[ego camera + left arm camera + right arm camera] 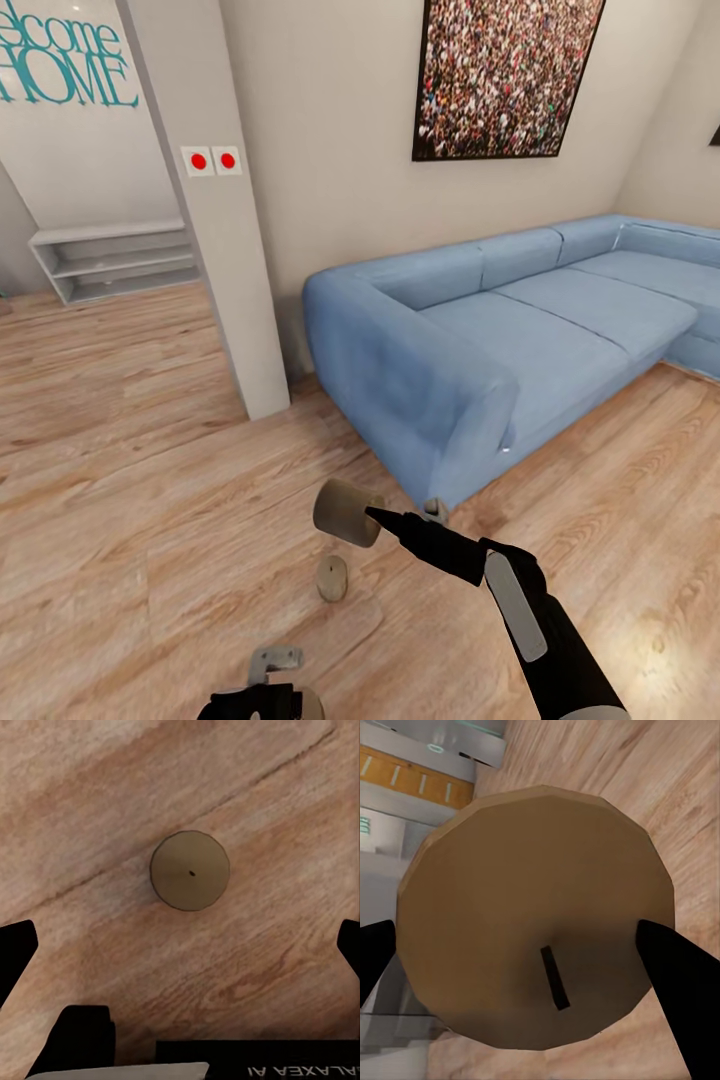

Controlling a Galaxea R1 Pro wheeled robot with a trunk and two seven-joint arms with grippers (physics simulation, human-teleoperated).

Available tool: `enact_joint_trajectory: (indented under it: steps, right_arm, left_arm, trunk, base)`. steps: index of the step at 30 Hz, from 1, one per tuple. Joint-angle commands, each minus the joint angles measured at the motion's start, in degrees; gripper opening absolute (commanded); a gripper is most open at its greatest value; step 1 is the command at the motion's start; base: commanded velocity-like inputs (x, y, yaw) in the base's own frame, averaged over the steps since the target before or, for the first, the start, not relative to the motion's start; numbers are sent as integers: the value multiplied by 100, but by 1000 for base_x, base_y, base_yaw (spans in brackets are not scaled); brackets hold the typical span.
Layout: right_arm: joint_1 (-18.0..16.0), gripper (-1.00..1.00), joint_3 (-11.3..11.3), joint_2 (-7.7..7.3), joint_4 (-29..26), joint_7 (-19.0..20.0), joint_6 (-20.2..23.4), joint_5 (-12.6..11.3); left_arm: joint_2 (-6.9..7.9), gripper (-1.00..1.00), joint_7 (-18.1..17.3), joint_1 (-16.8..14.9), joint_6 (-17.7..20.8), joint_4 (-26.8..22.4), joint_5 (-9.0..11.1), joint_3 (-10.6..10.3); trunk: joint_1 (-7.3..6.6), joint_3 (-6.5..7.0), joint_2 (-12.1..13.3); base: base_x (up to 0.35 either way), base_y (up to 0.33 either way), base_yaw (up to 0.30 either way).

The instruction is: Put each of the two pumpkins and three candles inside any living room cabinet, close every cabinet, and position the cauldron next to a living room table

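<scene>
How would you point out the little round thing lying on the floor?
Find the blue sofa, then its near corner. On the wooden floor in front of it stands a short tan candle, alone. Unlike the identical candle gripped by the right gripper above, it rests free.

Tan candle (345,512) with black wick, blue sofa (520,340), streaky light-brown wood floor (130,500), red-dotted white switches (211,160).
</scene>
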Motion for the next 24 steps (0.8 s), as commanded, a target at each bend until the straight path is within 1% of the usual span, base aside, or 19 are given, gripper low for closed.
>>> enact_joint_trajectory:
  steps: [1, 9, 17, 20, 21, 22, 24]
  right_arm:
    - [0, -100, -1, 0, 1, 0, 3, -10]
    - [0, -100, -7, 0, 5, -6, -16, 44]
    - [0, -100, -13, 0, 6, 7, -14, 19]
    - [0, -100, -17, -13, -38, 37, 6, -11]
    - [0, -100, -17, -31, -57, 57, 10, -22]
    - [4, -100, -18, -66, -83, 116, 14, -31]
    - [7, -100, -18, -143, -104, 259, 16, -41]
  left_arm:
    - [1, 100, 0, 1, -45, 3, 1, 0]
    - [14, 100, -1, 1, -133, 6, 3, 8]
    - [26, 100, 0, -15, -151, 7, -6, 8]
    - [27, 100, 1, -175, -118, 5, 3, 10]
    - [36, 100, 0, -286, -106, 9, 9, 19]
    - [71, 100, -4, -442, -63, 29, 18, 34]
    - [168, 100, -6, -578, 9, 67, 27, 53]
  trunk:
    - [23, -18, -42]
    - [198, -162, -362]
    - [374, -306, -683]
    - [440, -360, -804]
    - [462, -377, -844]
    - [484, -395, -884]
    - [528, -431, -964]
  base:
    - [0, 0, 0]
    - [0, 0, 0]
    - [0, 0, 0]
    - [0, 0, 0]
    - [0, 0, 0]
    - [0, 0, 0]
    - [0, 0, 0]
